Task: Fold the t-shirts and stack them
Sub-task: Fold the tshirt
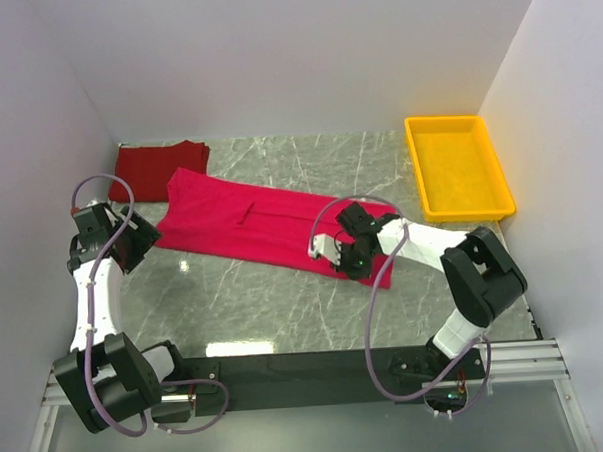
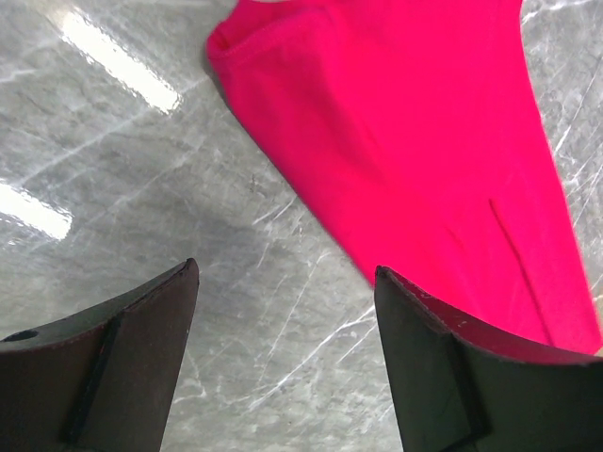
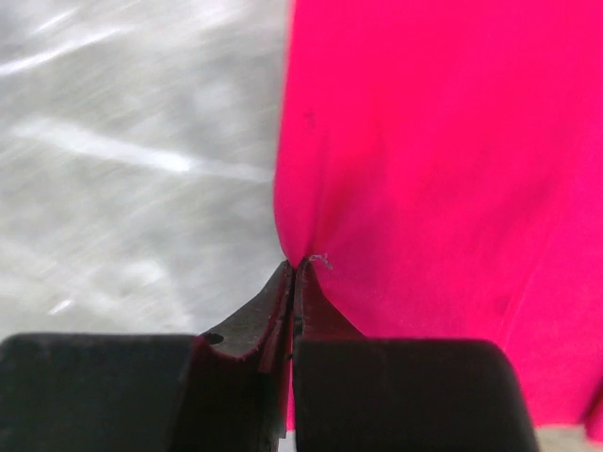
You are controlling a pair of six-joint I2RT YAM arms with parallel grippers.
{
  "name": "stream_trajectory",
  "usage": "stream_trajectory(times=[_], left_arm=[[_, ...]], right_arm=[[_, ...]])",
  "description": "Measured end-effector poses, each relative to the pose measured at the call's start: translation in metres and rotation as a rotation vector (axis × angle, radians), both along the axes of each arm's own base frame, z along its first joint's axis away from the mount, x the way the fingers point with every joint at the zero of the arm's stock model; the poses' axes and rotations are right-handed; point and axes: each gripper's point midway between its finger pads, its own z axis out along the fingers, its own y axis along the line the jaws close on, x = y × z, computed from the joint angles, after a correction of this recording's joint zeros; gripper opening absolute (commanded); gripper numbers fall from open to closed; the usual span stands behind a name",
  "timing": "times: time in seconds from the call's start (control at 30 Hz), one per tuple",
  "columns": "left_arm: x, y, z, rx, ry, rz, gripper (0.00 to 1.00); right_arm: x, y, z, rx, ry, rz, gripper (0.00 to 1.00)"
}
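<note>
A bright crimson t-shirt [image 1: 251, 223] lies folded into a long band across the middle of the marble table [image 1: 275, 302]. A darker red t-shirt [image 1: 161, 168] lies folded at the back left corner. My right gripper [image 1: 345, 263] is shut on the near edge of the crimson t-shirt [image 3: 424, 169] at its right end, the cloth pinched between the fingertips [image 3: 303, 273]. My left gripper [image 1: 140, 248] stands open just off the shirt's left end, over bare marble, with the crimson t-shirt [image 2: 415, 141] ahead and to its right.
A yellow plastic tray [image 1: 457, 166] stands at the back right against the wall. White walls close in the table on three sides. A black rail [image 1: 308, 371] with the arm bases runs along the near edge.
</note>
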Motion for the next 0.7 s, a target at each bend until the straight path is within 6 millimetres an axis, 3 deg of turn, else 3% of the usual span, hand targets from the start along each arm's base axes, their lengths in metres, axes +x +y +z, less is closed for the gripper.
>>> stream_trajectory(times=[0.23,0.33,0.37,0.4,0.47,0.53,0.6,0.7], left_arm=[[-0.003,-0.007,-0.010,-0.039,0.007,-0.003,0.80],[-0.002,-0.008,-0.010,-0.049,0.004,-0.005,0.80],[-0.001,-0.009,-0.010,-0.052,0.000,-0.007,0.80],[-0.001,-0.010,-0.009,-0.056,-0.002,-0.009,0.79],[-0.001,-0.011,-0.009,-0.061,-0.002,-0.011,0.79],[-0.001,-0.011,-0.009,-0.065,-0.003,-0.013,0.79],[-0.001,-0.012,-0.009,-0.067,-0.003,-0.014,0.79],[-0.001,-0.012,-0.010,-0.068,-0.001,-0.014,0.79]], right_arm=[[-0.084,-0.015,-0.001,-0.048,0.173,0.208,0.00],[-0.109,-0.018,-0.001,-0.070,0.236,0.279,0.01],[-0.116,-0.017,0.000,-0.075,0.252,0.303,0.05],[-0.122,-0.017,0.000,-0.080,0.264,0.322,0.28],[-0.131,-0.016,0.002,-0.082,0.291,0.346,0.43],[-0.133,-0.015,0.009,-0.081,0.307,0.350,0.49],[-0.122,-0.007,0.022,-0.050,0.296,0.324,0.51],[-0.076,0.026,0.062,0.064,0.211,0.239,0.52]])
